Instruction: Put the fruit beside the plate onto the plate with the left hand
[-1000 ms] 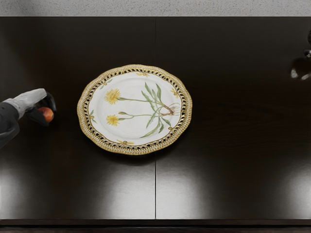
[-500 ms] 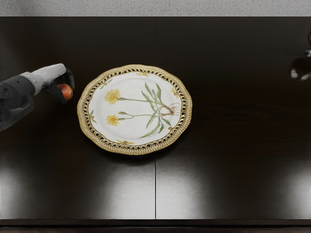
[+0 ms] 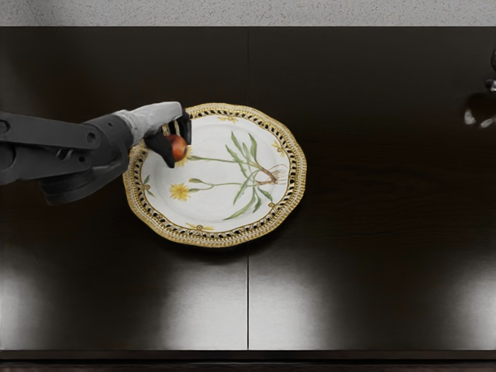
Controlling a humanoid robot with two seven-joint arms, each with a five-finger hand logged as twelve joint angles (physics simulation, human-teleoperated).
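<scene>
- One change was noted: the fruit (image 3: 178,146) was carried from the table at 9 o'clock of the plate (image 3: 297,184) to just inside its 10 o'clock rim.
- Left hand (image 3: 160,129) was kept curled around it, so only lowering and release were judged left.
- Right hand (image 3: 480,109) was parked at the 2 o'clock edge.

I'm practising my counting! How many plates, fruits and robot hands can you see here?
Plates: 1, the flowered plate.
Fruits: 1, the small red-orange fruit, gripped by a hand above the plate's left part.
Robot hands: 2, the left hand holding the fruit and the right hand, barely showing at the right edge.
Total: 4.
</scene>
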